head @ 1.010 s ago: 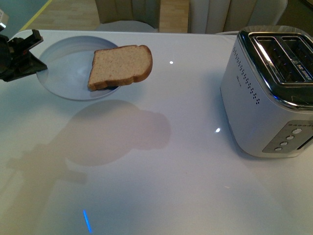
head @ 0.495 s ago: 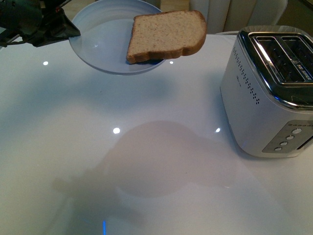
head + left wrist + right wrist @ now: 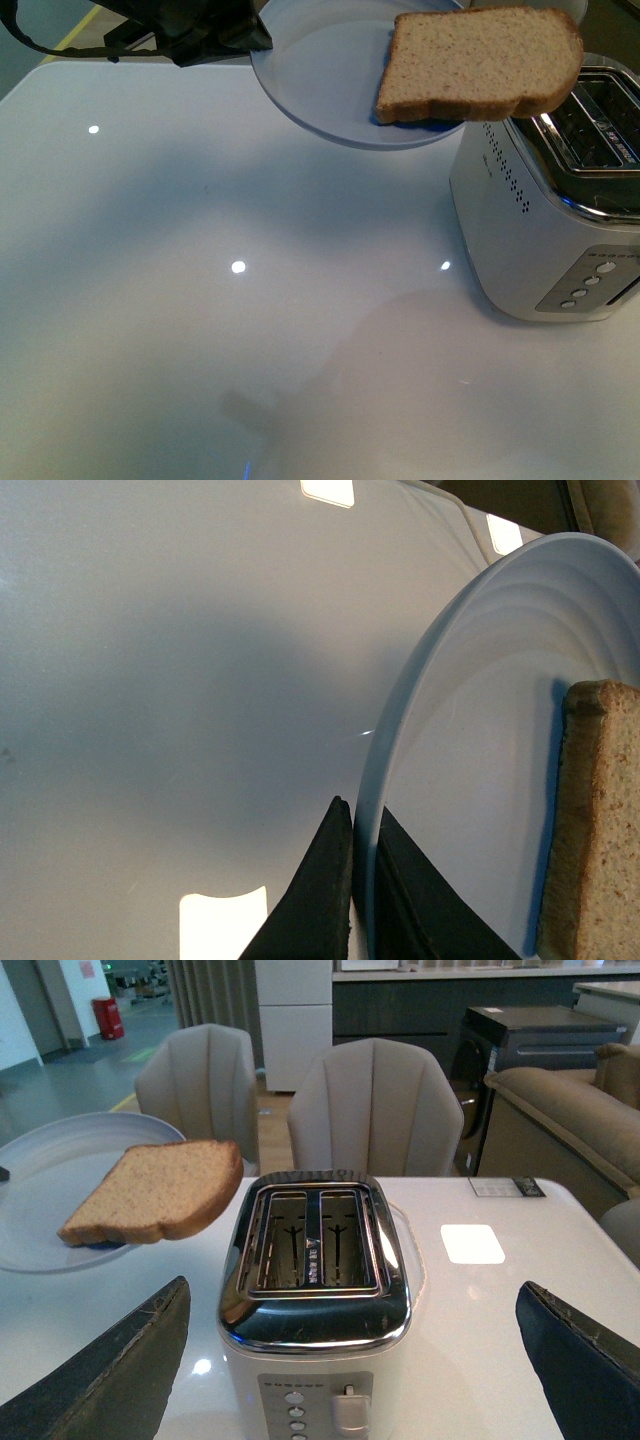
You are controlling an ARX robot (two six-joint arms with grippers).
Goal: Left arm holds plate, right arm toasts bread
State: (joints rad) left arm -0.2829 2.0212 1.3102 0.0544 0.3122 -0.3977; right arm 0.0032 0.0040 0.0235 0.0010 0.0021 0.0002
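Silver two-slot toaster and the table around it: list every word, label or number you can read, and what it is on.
No text can be read.
Silver two-slot toaster: mark between its slots and print by its buttons, too small.
Dark flat card on the white table: print blurred.
Pale blue-grey round plate, brown bread slice: blank.

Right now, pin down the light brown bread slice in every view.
Front view: upper right, the light brown bread slice overhangs the round pale blue-grey plate toward the silver toaster.
Left wrist view: the slice, cropped at the frame edge, across the plate from the left tool.
Right wrist view: the slice beside the toaster's slots.
Shared landmark: that plate beneath it.
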